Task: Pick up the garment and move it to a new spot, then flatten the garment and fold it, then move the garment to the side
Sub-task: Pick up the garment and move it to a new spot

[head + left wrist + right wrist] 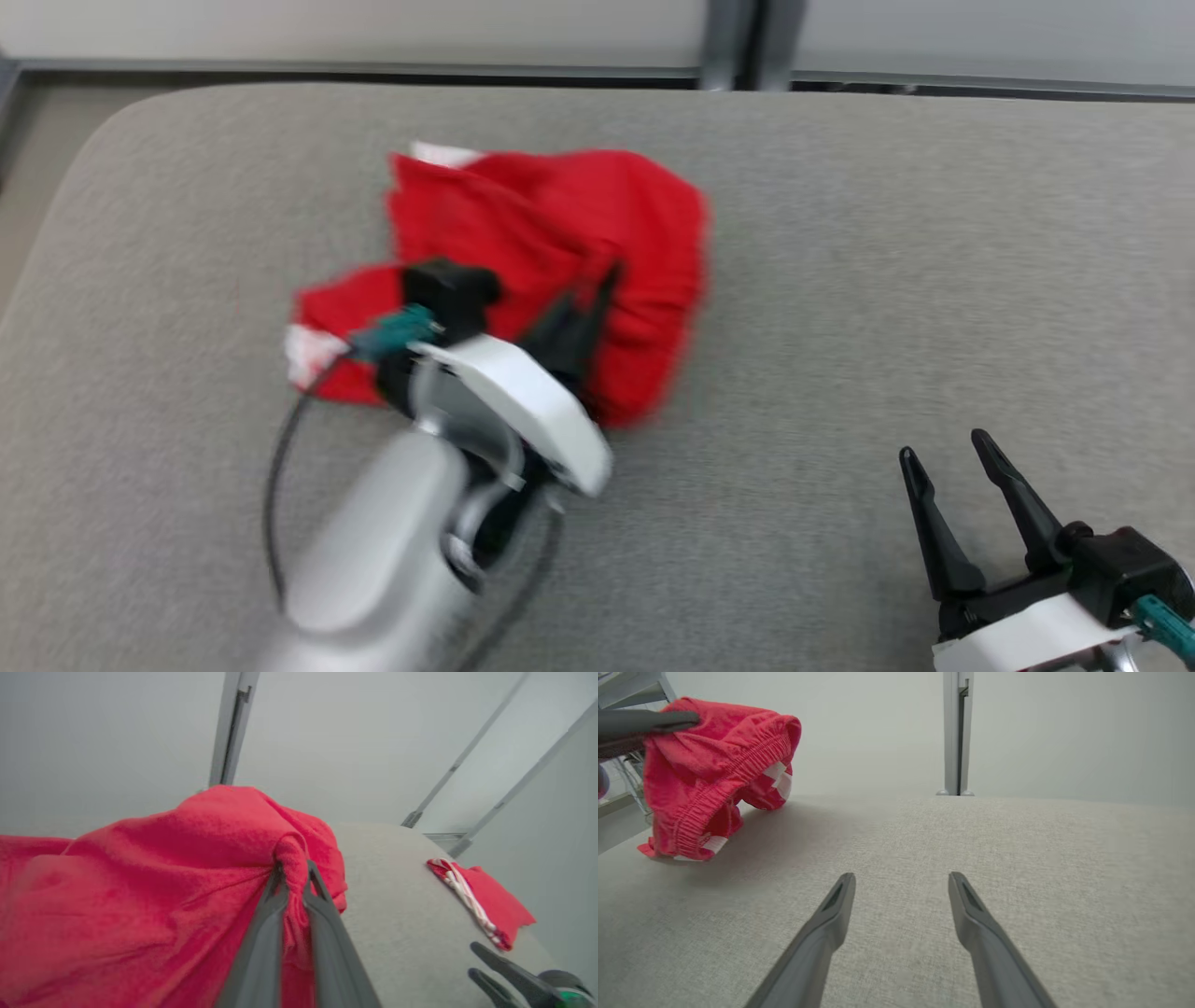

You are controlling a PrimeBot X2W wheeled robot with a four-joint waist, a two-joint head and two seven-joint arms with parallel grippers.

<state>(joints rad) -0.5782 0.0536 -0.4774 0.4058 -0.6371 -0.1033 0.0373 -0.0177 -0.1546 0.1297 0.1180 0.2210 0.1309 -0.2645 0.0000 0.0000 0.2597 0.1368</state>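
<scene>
Lowest in the head view, the pale left forearm [392, 541] slants up and to the right over the grey fabric-covered table with rounded corners [887, 261]. At the lower right, the right gripper [943, 446] sits low over bare table, its fingers spread wide and holding nothing. Farther out, well apart from it, the left gripper [605, 278] is bent at the wrist. Its two fingers are pinched together on a raised fold of the crumpled red garment with an elastic waistband and white stripes [560, 215]. The garment hangs from that fold, its lower edges touching the table. Blur smears its outline, and the forearm hides its near edge.
</scene>
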